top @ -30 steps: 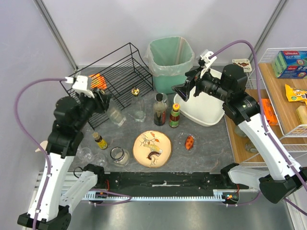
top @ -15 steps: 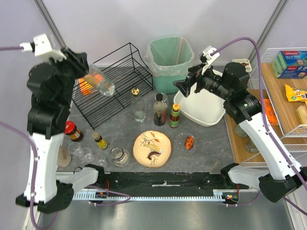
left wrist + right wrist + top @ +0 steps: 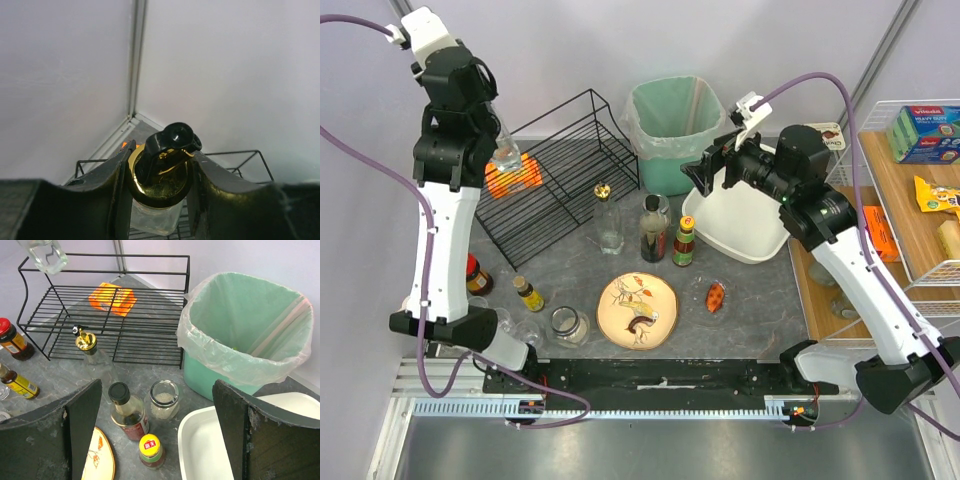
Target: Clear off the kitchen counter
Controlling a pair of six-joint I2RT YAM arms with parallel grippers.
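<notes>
LAYOUT | rack (image 3: pixel 560 170) rear-left on tabletop (image 3: pixel 740 320) | bin (image 3: pixel 672 130) right of rack | tub (image 3: pixel 745 235) front-right of bin | plate (image 3: pixel 638 310) front-centre, bottles (image 3: pixel 654 235) behind it

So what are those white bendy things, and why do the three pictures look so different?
Those are two robot arms with pincer hands called grippers. One picture looks down from above; the other two come from small cameras on the wrists, so the pincers look big. The left gripper is up high, pinching a clear glass bottle with a gold top above the black wire rack. The right gripper is wide open and holds nothing. On the grey counter stand sauce bottles, jars, a painted plate, a green bin and a white tub.
</notes>
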